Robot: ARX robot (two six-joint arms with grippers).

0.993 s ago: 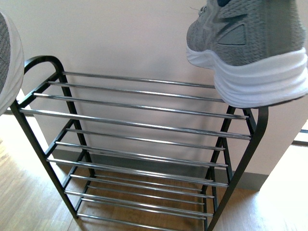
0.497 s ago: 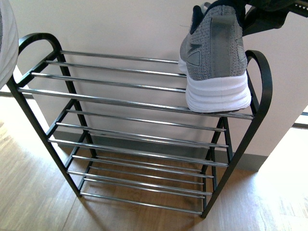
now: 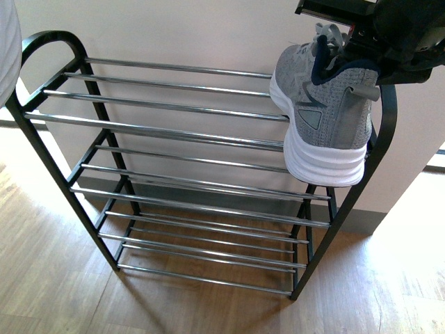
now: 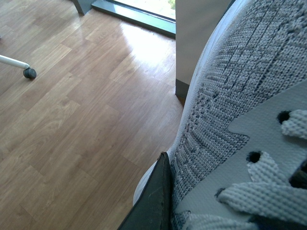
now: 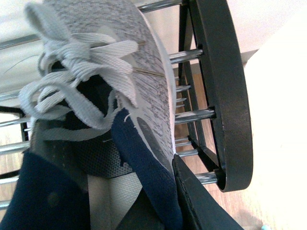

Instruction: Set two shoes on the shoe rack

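Fingers (image 5: 200,211) of the right gripper (image 3: 365,56) are closed on the sneaker (image 3: 327,104) at its navy collar, one black finger outside the heel side, the other hidden behind the lining. Front view has the sneaker at the right end of the rack (image 3: 174,133), on the top tier, toe toward the wall (image 3: 208,35), heel tipped down past the front rod, just beside the curved black side frame. A darker triangular patch sits on its flank; any logo is too small to read.

Right wrist view adds what the front cannot: grey laces in a loose bow, the grey insole, chrome rods running under the shoe.

Over to the left gripper (image 4: 165,182): one black finger lies flat against the knit of the second sneaker (image 4: 249,96), its partner out of sight, the shoe carried above the wood floor (image 4: 72,120). Front view catches only a sliver of that white sole at the left edge, beside the rack's top. Only the left wrist view shows a small caster (image 4: 29,73).
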